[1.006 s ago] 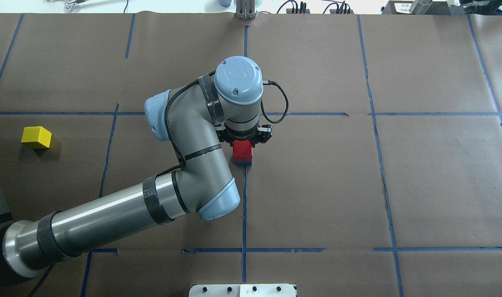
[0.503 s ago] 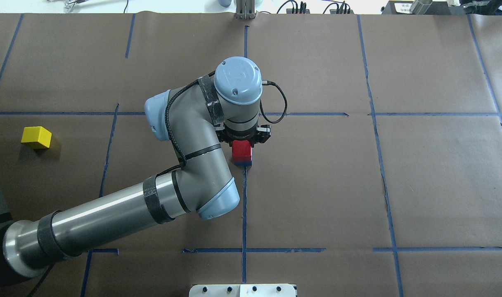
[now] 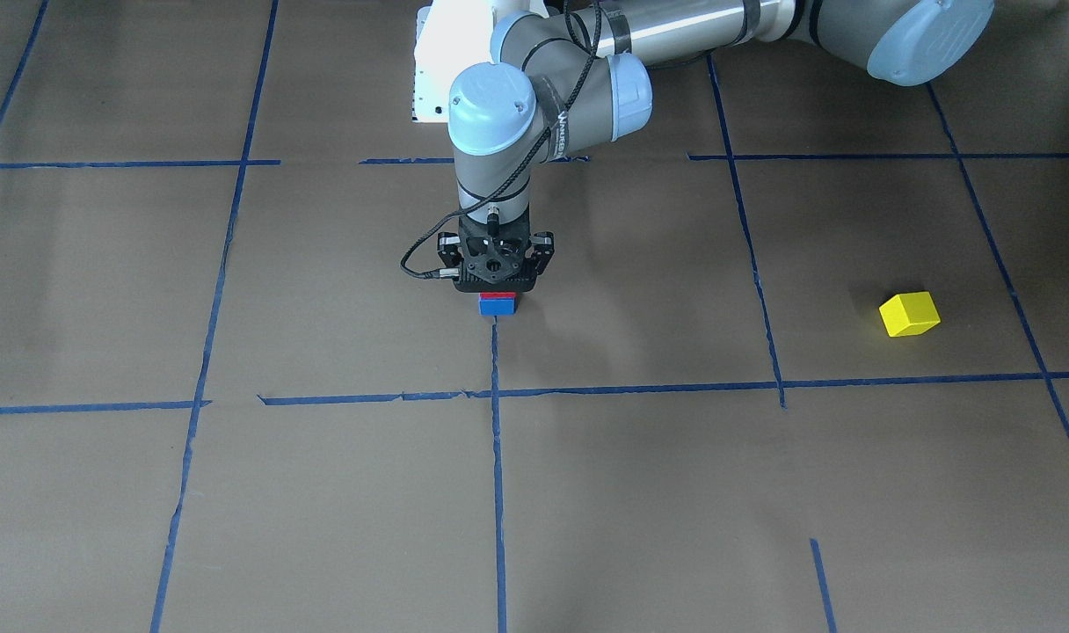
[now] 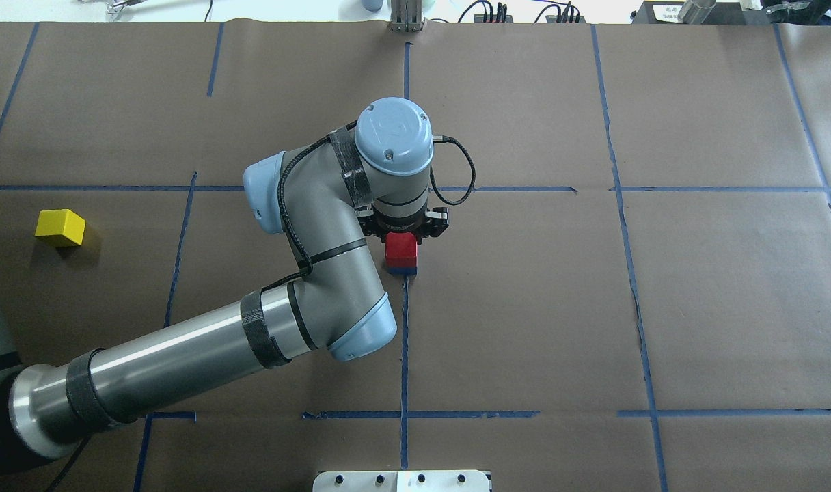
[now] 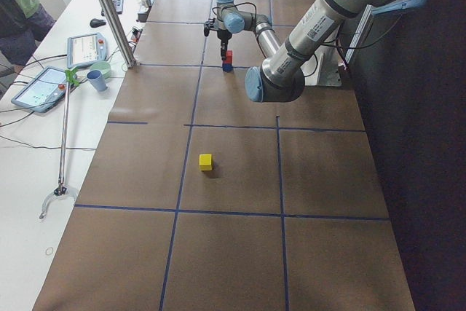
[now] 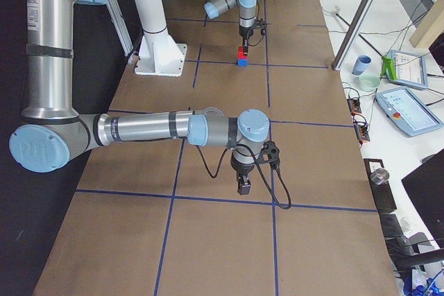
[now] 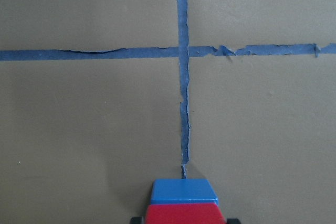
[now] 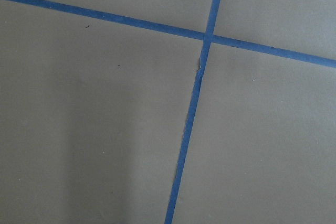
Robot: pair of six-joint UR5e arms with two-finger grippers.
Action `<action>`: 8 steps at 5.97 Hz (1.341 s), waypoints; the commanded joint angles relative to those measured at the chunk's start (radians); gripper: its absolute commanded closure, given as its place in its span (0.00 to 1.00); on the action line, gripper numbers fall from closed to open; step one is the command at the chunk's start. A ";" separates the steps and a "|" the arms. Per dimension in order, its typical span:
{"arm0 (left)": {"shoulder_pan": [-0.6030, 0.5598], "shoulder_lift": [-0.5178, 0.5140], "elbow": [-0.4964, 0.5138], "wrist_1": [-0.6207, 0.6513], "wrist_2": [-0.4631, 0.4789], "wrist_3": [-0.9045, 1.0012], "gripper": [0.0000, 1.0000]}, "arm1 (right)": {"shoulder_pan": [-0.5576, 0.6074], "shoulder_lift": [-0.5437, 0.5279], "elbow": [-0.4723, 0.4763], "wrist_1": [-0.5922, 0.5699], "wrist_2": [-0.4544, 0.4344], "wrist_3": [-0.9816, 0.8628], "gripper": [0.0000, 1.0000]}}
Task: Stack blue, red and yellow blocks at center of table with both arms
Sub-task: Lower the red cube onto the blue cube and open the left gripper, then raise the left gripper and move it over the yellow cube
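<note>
Left gripper (image 4: 402, 242) pinches red block (image 4: 401, 253), which sits on blue block (image 4: 402, 271) at centre. Right gripper (image 6: 243, 186): cannot tell if spread. Yellow block (image 4: 60, 227) lies far left. Likely light, rigid, smooth; grip opposite flat faces.

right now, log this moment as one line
stack: red block on blue block at center | left gripper: astride red block, grip unclear | right gripper: hovering, state unclear | yellow block: alone, robot's left

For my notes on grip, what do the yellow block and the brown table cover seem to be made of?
The yellow block looks like painted wood or hard plastic, I cannot tell which: even colour, crisp edges, flat faces. The brown table cover looks like matte kraft paper: no glare, small tears along the blue tape lines.
</note>
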 commanded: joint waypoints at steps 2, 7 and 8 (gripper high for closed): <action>0.000 0.000 -0.006 -0.012 -0.002 0.021 0.00 | 0.000 0.000 -0.001 -0.001 0.000 0.001 0.00; -0.159 0.214 -0.256 0.005 -0.152 0.218 0.00 | 0.000 0.000 -0.001 -0.001 0.000 0.003 0.00; -0.213 0.295 -0.287 0.005 -0.155 0.322 0.00 | 0.000 0.000 -0.001 -0.001 0.000 0.003 0.00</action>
